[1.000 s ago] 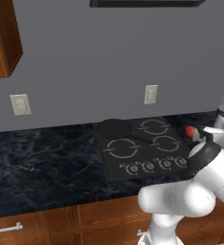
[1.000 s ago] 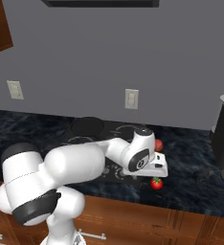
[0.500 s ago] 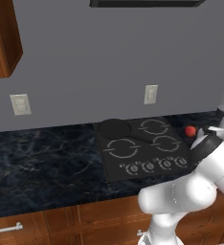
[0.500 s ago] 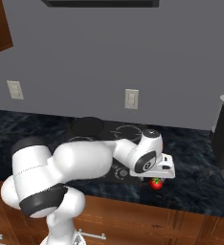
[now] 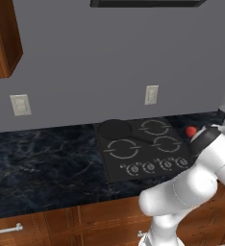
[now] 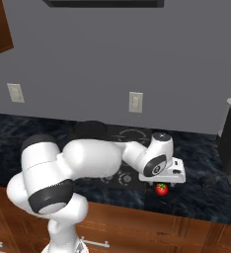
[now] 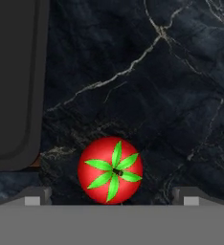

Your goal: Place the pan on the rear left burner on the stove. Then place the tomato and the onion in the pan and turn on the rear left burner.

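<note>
The pan (image 5: 115, 129) already sits on the rear left burner of the stove (image 5: 148, 166), so the first step looks done. The tomato (image 7: 110, 170) lies on the dark marble counter (image 7: 147, 86) just beside the stove's right edge, near the front. The gripper (image 7: 110, 201) hangs directly above it with its fingers spread wide, one on each side, gripping nothing. The onion (image 5: 191, 131) rests on the counter right of the stove, further back. Both vegetables and the knob are left to do. Compared with a second ago, the hand has swung forward and to the right and dropped low over the tomato; pan, tomato and onion lie where they were
</note>
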